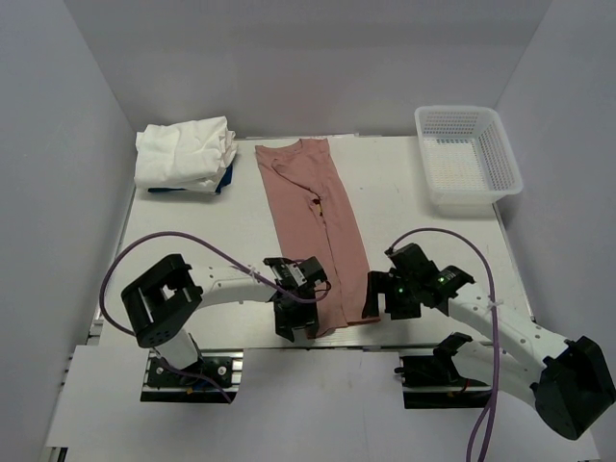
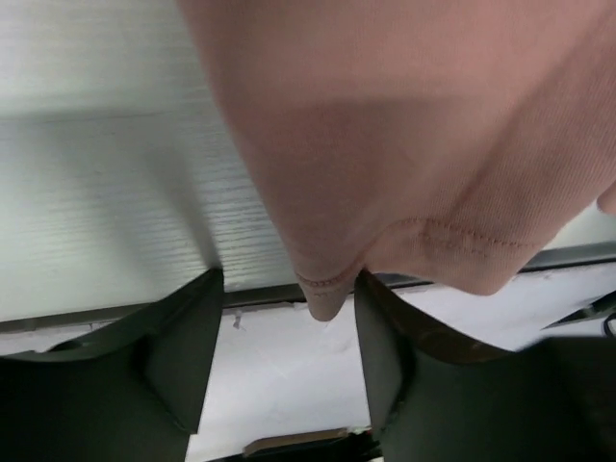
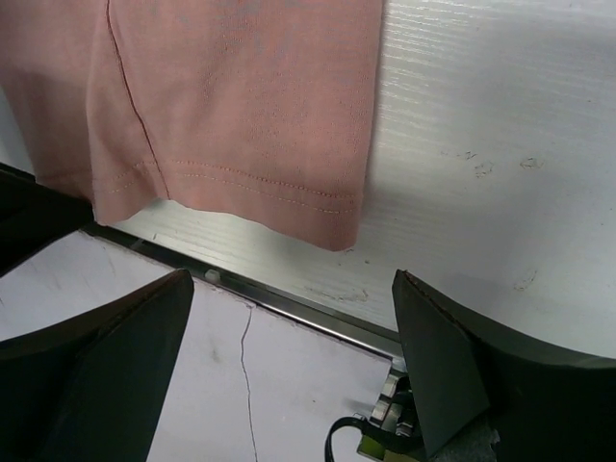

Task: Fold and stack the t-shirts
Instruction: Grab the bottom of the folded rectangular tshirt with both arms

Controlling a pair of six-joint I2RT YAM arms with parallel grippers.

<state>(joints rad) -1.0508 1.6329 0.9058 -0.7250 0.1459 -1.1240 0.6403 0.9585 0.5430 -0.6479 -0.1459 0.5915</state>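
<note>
Left of the mesh basket [image 1: 508, 159], the pink t-shirt [image 1: 313, 226] lay folded only into a long strip. The white t-shirts [image 1: 185, 154] sat stacked farther left, already folded. The left gripper [image 2: 289, 284] straddled its hem corner, jaws spread. The right gripper [image 3: 294, 279] gaped, holding nothing.

**Three views, one shared hem**

The top camera looks down from high on the near side across the whole table [image 1: 221, 231]. Both wrist cameras sit close at its near edge, sharing the hem of the pink t-shirt [image 3: 241, 96].
</note>
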